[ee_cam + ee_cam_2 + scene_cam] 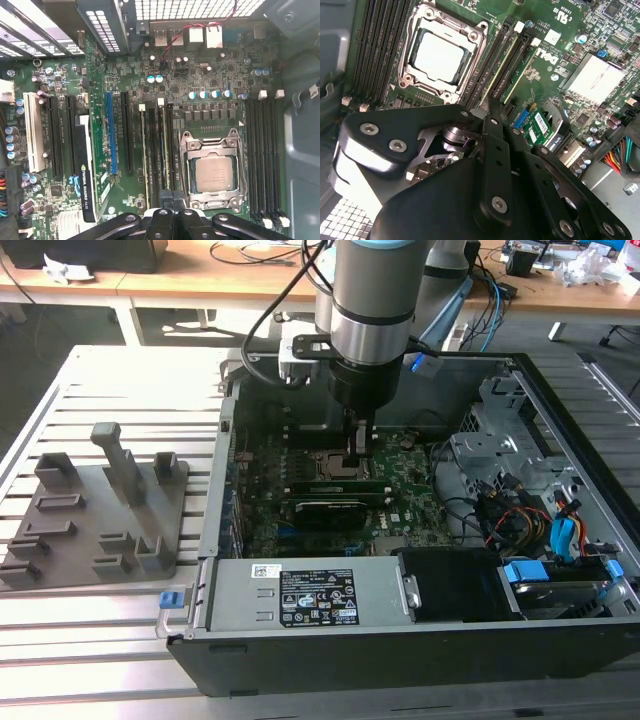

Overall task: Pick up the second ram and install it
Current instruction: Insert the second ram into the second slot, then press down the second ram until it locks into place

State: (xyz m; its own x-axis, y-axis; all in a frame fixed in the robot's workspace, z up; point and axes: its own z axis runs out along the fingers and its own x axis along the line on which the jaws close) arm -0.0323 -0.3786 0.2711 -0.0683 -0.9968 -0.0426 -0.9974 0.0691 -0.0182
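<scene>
First wrist view: the gripper [173,200] hangs low over the green board [210,75], its matte black fingers [165,202] drawn together with barely a slit between them. Nothing shows in that slit. They do not pinch the stick beneath.

The second ram [164,150], a thin pale-edged strip seen edge-on, stands in a long black slot just beside the socket [212,170]. A white latch sits at its far end, and its near end runs under the fingertips. Another stick [145,155] of the same narrow shape stands two slots further from the socket. The socket is a square, bright metal frame around a dull silver chip lid. A blue slot [110,135] and a black, glossy card [85,165] lie further off.

In the second wrist view, the gripper [492,106] ends in a slim, bolted black bar. Its tip is at the near end of the second ram [496,67], beside the socket [440,50]. The other stick [520,75] shows a green edge.

In the exterior view, the gripper [358,450] reaches down into the open black case [560,400], next to the socket [335,462]. A silver supply box [300,595] lines the near wall. A grey, ribbed plastic tray [100,505] with slots and posts rests on the slatted table [100,390], at the exterior view's left.
</scene>
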